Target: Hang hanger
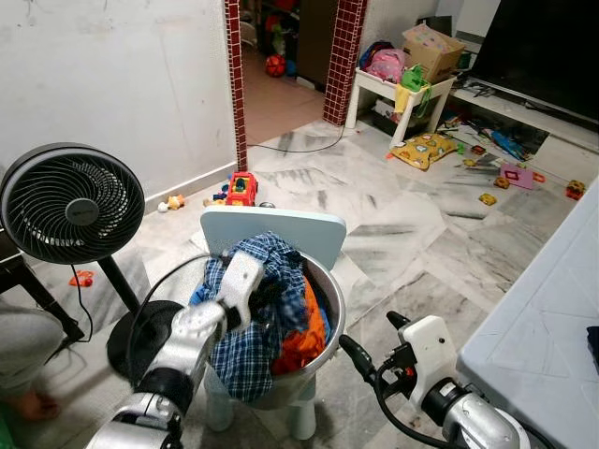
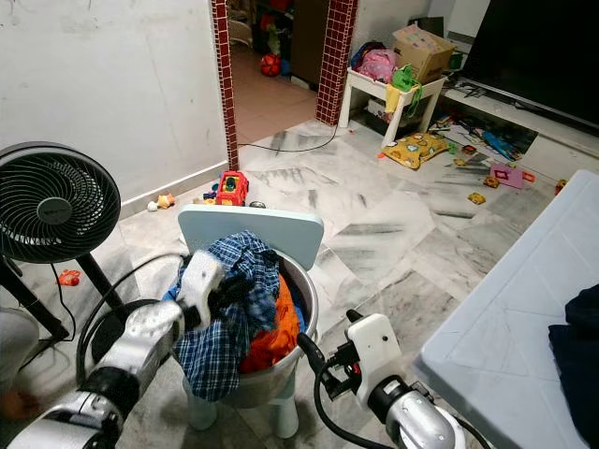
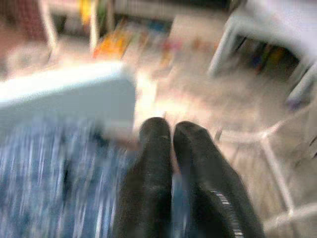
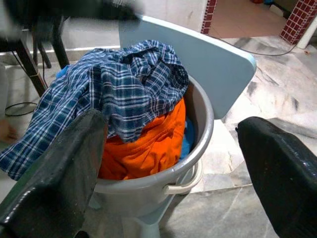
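Right up close, two silver arms framed the shot. On the left, the left end effector point(image 3: 171, 148) was down on the heap of clothes, its black fingers point(image 3: 153, 163) pressed together with nothing visibly between them, the picture blurred. Directly under it lay the blue plaid shirt point(image 4: 129, 84), draped over orange cloth point(image 4: 148, 144) in the grey bucket point(image 4: 198, 129), which sat on a small pale-blue chair point(image 1: 276, 229). To the right of the bucket, the right end effector point(image 4: 171, 163) hovered low with fingers spread wide, holding nothing. No hanger could be made out; it may have been buried in the laundry, I couldn't tell. My read: this was the fetching stage, hanging not started. Next would call for finding the hanger and gripping it cleanly.
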### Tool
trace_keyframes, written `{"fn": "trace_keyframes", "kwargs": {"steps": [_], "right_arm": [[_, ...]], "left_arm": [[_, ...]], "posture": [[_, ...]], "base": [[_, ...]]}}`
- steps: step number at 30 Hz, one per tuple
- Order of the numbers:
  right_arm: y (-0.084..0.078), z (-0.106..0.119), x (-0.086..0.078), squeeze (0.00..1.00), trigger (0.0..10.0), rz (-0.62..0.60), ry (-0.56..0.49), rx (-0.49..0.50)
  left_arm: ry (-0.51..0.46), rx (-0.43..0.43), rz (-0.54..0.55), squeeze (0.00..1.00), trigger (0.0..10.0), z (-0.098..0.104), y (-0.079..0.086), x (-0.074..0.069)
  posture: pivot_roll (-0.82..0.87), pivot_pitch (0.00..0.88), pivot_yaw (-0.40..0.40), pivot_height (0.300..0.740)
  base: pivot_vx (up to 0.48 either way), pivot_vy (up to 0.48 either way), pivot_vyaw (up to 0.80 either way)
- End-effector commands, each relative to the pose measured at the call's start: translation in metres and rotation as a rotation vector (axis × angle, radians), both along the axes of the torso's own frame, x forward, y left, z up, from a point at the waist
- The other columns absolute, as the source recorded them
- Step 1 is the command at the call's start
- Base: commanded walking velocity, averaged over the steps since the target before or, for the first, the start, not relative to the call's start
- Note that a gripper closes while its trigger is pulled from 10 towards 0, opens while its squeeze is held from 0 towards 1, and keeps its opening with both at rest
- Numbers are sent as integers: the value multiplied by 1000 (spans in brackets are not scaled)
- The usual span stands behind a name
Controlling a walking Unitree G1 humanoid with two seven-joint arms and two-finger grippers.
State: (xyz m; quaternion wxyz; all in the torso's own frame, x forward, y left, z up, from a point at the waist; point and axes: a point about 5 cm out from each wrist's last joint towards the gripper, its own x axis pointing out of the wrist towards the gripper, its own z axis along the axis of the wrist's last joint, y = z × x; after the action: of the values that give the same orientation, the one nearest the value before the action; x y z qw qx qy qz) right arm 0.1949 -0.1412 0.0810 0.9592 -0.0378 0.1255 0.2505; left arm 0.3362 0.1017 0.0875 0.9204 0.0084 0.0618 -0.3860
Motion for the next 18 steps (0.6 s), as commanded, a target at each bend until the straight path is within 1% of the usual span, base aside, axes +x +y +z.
{"fn": "trace_keyframes", "kwargs": {"steps": [1,2,6,8,9,10,11,12,13,14,15,16,18], "right_arm": [[-5,0,4,0,10000,-24,-5,-7],[-5,0,6,0,10000,-30,-13,-7],[-4,1,9,0,10000,-40,-21,-5],[-5,1,8,0,10000,-44,-22,-5],[-5,0,8,0,10000,-48,-21,-7],[-6,0,7,0,10000,-50,-20,-7],[-6,-1,7,0,10000,-53,-20,-7],[-6,-1,7,0,10000,-54,-19,-9],[-6,-1,7,0,10000,-55,-19,-9],[-7,-2,7,0,10000,-59,-16,-10],[-7,-2,7,0,10000,-60,-15,-10],[-7,-3,7,0,10000,-60,-13,-10],[-6,-3,7,0,10000,-56,-11,-10]], "left_arm": [[-50,-51,-31,0,0,20,-7,8],[-76,-83,-44,0,0,32,-12,12],[-88,-110,-70,0,0,41,-16,13],[-80,-88,-91,0,0,36,-16,10],[-87,-48,-61,0,0,31,-11,9],[-86,-13,-9,0,4078,27,-5,10],[-83,24,48,0,4078,22,2,11],[-67,31,99,0,10000,16,10,10],[-62,32,111,0,10000,15,12,10],[-30,52,125,1000,10000,5,20,5],[-31,68,135,1000,10000,2,23,2],[-38,111,128,1000,10000,-6,30,-6],[-32,164,79,1000,10000,-15,32,-14]], "posture": [[59,0,-51,740],[59,0,-48,740],[61,0,-41,740],[62,0,-39,740],[61,0,-37,740],[63,0,-36,740],[63,0,-36,740],[65,0,-35,740],[65,0,-35,740],[65,0,-35,740],[74,0,-39,740],[79,0,-44,740],[88,0,-51,740]], "base": [[0,0,0],[0,0,0],[0,0,0],[0,0,0],[0,0,0],[0,0,0],[0,0,0],[0,0,0],[0,0,0],[0,0,0],[0,0,0],[0,0,0],[0,0,0]]}}
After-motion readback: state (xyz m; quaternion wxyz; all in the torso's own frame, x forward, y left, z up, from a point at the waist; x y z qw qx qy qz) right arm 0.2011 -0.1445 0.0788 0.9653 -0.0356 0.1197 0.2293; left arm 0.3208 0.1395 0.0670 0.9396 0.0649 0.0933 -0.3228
